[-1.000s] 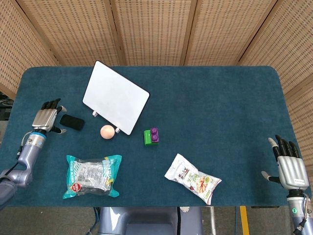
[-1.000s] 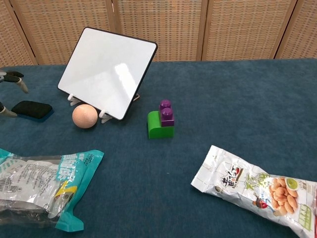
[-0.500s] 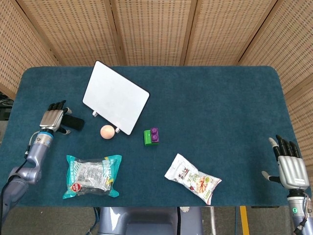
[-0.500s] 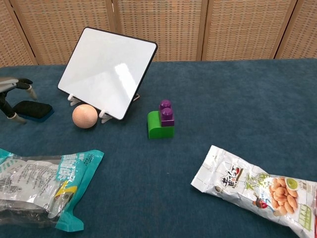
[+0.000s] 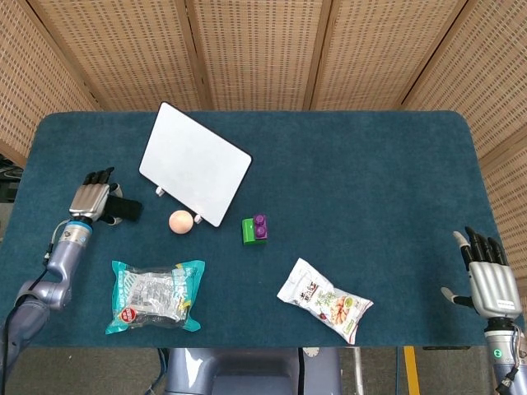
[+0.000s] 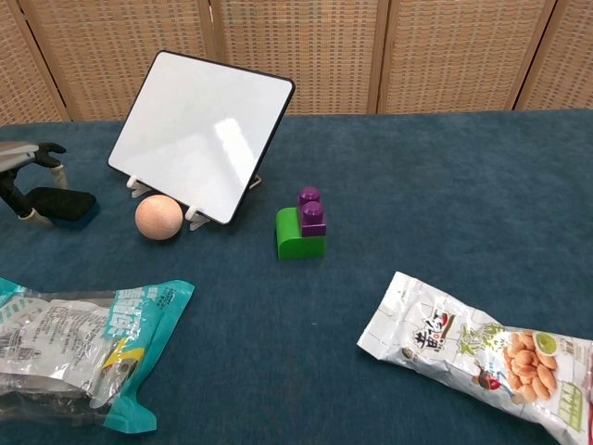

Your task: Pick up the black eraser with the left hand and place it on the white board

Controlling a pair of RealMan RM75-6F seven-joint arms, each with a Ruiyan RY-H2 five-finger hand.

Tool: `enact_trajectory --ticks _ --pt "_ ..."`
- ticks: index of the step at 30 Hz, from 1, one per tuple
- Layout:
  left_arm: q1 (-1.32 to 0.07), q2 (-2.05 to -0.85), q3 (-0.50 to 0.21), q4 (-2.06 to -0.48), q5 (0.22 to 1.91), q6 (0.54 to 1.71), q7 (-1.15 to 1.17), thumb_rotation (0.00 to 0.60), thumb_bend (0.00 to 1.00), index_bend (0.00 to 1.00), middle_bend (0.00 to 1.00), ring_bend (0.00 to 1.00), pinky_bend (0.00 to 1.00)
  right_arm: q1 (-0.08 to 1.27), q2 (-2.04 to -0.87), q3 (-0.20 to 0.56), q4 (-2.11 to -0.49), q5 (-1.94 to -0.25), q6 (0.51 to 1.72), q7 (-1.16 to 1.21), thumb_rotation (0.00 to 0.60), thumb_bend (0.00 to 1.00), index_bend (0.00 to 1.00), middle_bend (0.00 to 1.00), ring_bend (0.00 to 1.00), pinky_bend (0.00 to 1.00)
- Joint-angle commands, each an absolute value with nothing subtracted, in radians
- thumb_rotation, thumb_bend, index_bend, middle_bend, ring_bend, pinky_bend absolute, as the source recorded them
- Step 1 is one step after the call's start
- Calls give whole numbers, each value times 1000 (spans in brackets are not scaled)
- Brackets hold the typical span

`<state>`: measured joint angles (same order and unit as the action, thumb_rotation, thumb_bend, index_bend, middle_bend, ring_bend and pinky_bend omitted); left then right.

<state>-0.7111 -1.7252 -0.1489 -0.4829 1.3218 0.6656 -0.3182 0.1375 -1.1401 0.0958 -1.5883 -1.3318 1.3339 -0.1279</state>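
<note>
The black eraser [image 5: 128, 209] [image 6: 69, 204] lies flat on the blue table, left of the white board. My left hand [image 5: 93, 200] [image 6: 24, 178] hovers over the eraser's left end, its fingers apart, one fingertip [image 6: 57, 167] behind the eraser and the thumb tip [image 6: 31, 216] in front; I see no firm grip. The white board [image 5: 195, 163] [image 6: 199, 120] leans tilted on small feet at the back left. Near the right front edge my right hand [image 5: 487, 281] rests with fingers spread, holding nothing.
A pale wooden ball [image 5: 180, 220] [image 6: 158, 217] sits in front of the board, close to the eraser. A green and purple block [image 5: 254, 230] [image 6: 302, 227] stands mid-table. A teal snack bag [image 5: 156, 295] and a peanut bag [image 5: 324, 299] lie near the front.
My left hand has moved right, from beside the eraser to over its left end, covering part of it. The eraser and the right hand have not moved.
</note>
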Motion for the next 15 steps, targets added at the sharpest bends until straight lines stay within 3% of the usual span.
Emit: enact_trajectory --ticks 1,9,15 --pt "-701 -1701 -154 -519 1332 716 -347 600 217 542 0 0 0 138 -1140 95 -1589 -1333 1334 -127 600 0 0 0 0 0" --pt "-679 -1724 -215 -535 1374 1069 -518 600 234 568 0 0 0 139 -1138 94 -1589 -1331 1330 -123 600 0 0 0 0 0" --pt "-733 -1814 -271 -455 1354 1138 -598 600 238 576 0 0 0 144 -1141 94 -1584 -1324 1319 -127 600 0 0 0 0 0"
